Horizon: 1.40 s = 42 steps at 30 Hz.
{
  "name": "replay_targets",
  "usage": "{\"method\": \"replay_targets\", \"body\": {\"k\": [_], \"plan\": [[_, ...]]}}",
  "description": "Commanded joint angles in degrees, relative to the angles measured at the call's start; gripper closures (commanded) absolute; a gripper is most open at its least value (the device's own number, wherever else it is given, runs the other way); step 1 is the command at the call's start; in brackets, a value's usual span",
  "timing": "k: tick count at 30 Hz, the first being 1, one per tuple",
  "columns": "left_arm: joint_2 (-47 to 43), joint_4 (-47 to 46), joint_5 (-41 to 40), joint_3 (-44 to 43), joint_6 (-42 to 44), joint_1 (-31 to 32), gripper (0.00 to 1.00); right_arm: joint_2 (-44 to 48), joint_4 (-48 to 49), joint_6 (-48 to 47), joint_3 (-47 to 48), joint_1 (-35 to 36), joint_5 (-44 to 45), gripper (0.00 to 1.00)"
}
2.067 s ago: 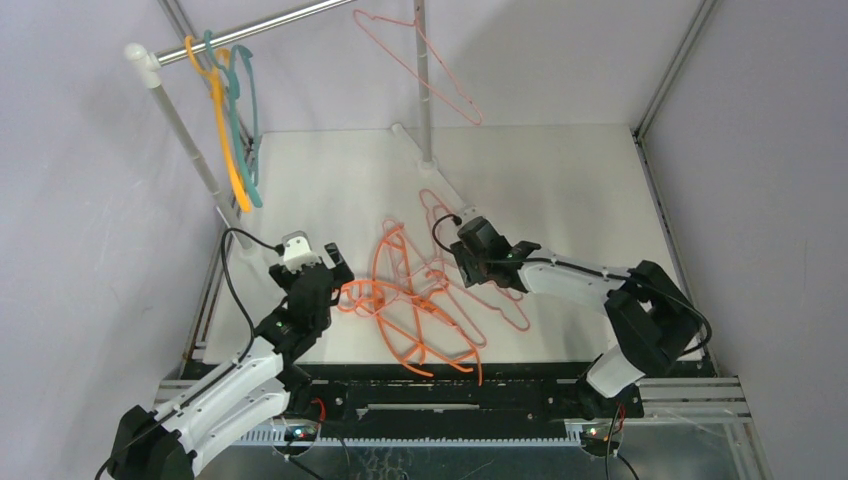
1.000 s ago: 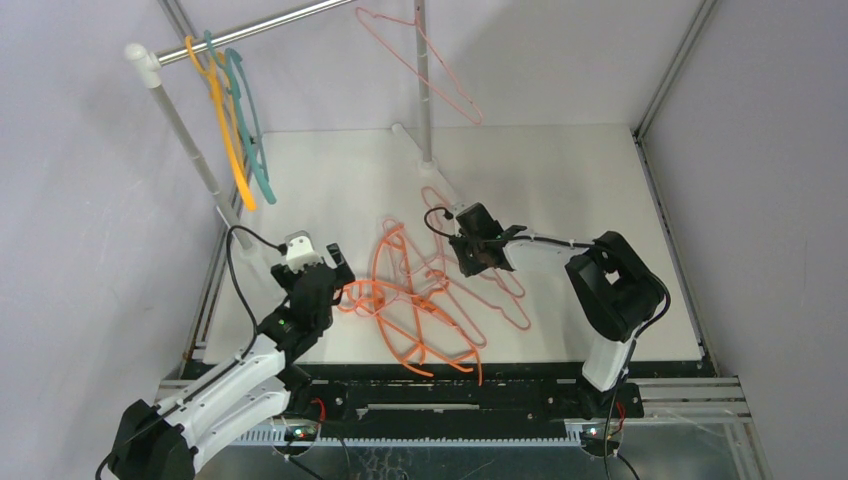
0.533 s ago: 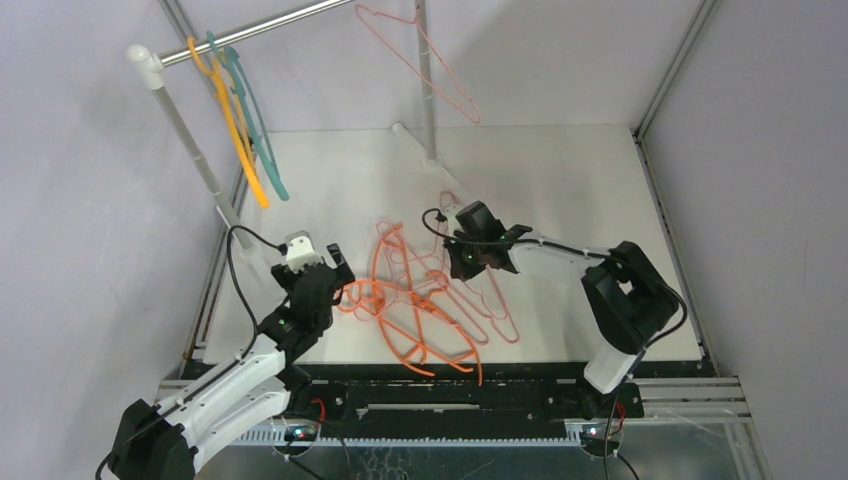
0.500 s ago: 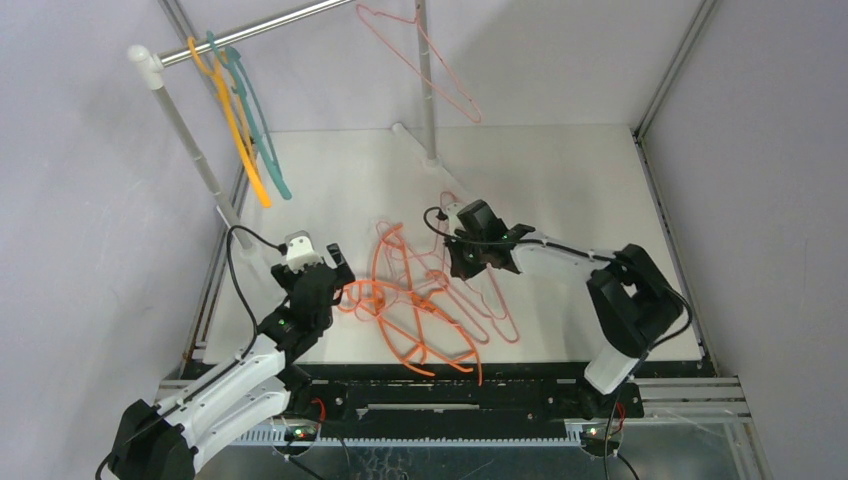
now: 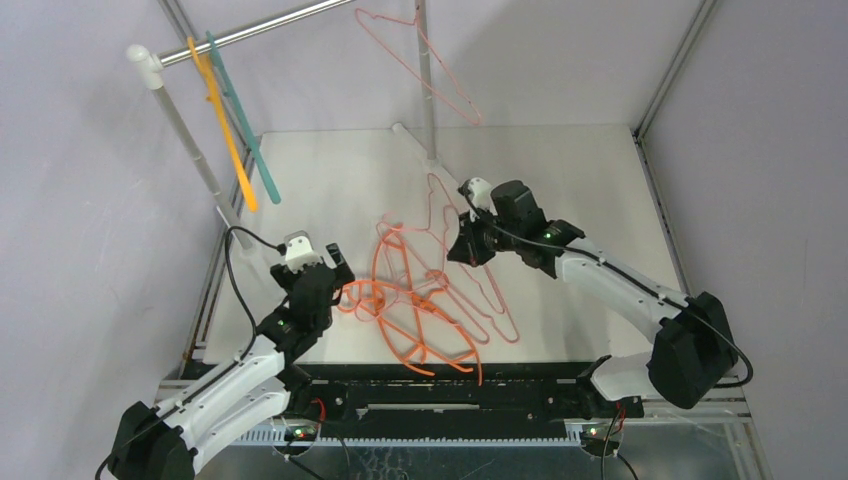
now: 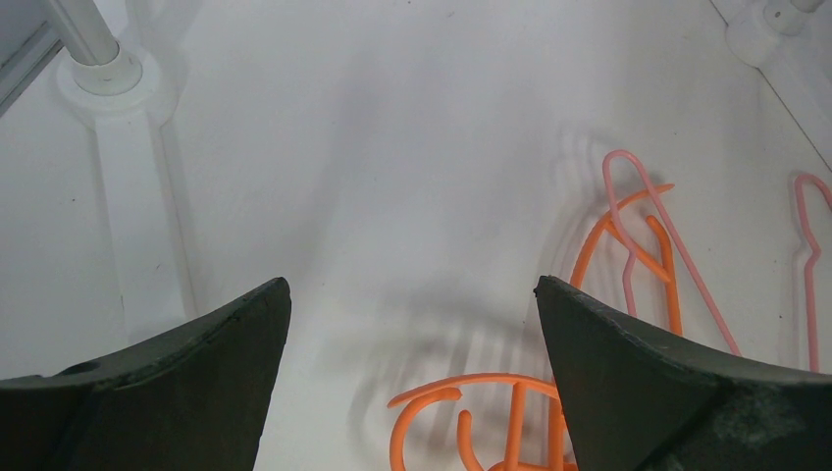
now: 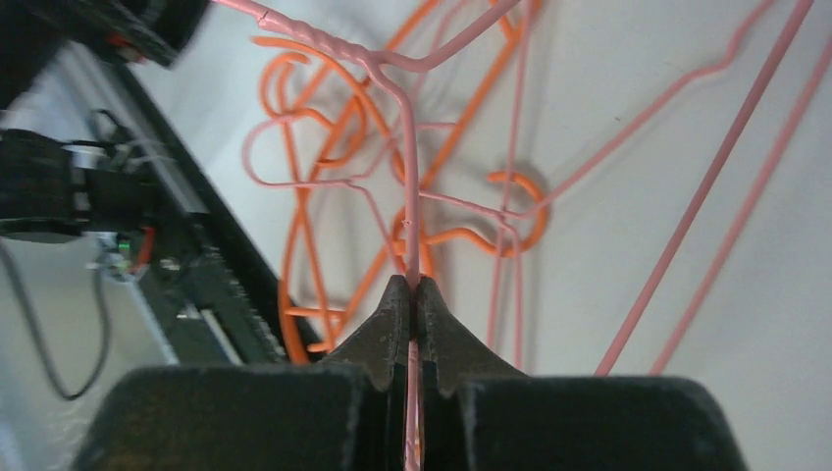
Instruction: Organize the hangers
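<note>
right claw (image 7: pixel 412 287): clamped on pink hanger (image 7: pixel 409 177) wire, right edge of orange pile (image 5: pixel 405 305)
left claw (image 6: pixel 412 289): wide, holding nothing, left edge of pile
orange pile: on counter (image 5: pixel 580 180)
hung: yellow-orange hanger (image 5: pixel 225 135), teal hanger (image 5: pixel 245 125) on rail (image 5: pixel 280 22), behind pile

No lettering, label, brand, number or sign legible anywhere (top view and both wrist views alike).
</note>
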<state>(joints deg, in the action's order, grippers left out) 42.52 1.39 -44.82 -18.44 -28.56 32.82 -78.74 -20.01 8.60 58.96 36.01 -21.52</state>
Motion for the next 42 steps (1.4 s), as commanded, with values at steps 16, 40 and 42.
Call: {"method": "replay_targets", "body": {"k": [16, 40, 42], "plan": [[-3.1, -0.9, -0.7, -1.1, -0.5, -0.2, 0.00, -20.0, 15.7, 21.2, 46.2, 2.6, -16.5, 1.00], [-4.9, -0.9, 1.0, -0.8, -1.1, -0.2, 0.00, -44.5, 33.3, 34.4, 72.3, 1.0, -12.5, 1.00], [-4.8, -1.0, 1.2, -0.8, -1.1, -0.2, 0.01, -45.2, 34.8, 34.7, 72.9, 0.9, -10.2, 1.00]]}}
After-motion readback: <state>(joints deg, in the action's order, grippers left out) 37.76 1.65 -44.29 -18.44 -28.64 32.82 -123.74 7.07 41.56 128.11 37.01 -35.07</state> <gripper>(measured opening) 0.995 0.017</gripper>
